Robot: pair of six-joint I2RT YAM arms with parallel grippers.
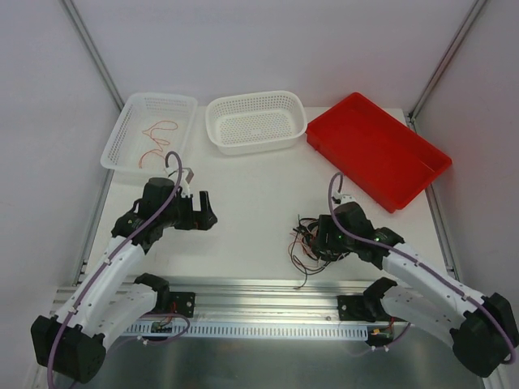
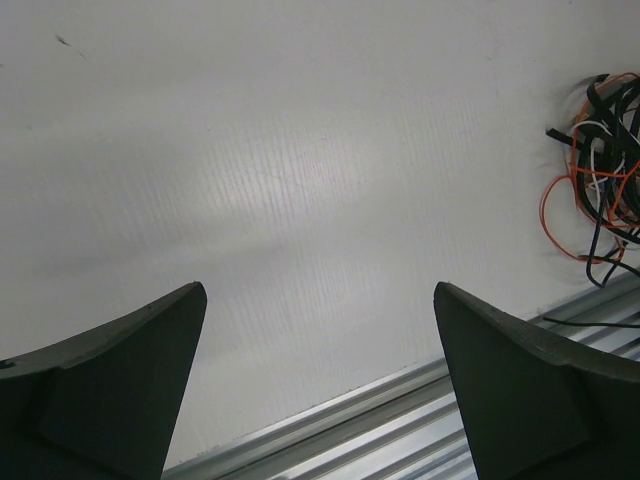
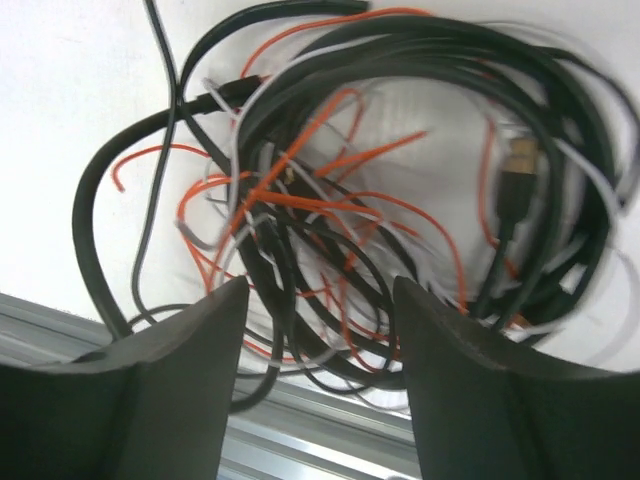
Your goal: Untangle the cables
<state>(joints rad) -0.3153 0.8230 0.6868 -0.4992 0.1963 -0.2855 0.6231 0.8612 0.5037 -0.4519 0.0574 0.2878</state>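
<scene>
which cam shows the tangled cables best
The right wrist view: the cables fill the frame, so red-orange, white and black strands can be told apart. The top view shows only a small dark clump; the left wrist view catches just part of it at its right edge.

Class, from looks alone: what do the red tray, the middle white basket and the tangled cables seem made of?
Red tray: probably rigid plastic, smooth. Middle white basket: likely moulded plastic, perforated walls. Cables: apparently plastic-sheathed wire, looping freely; sheaths black, orange, white.
</scene>
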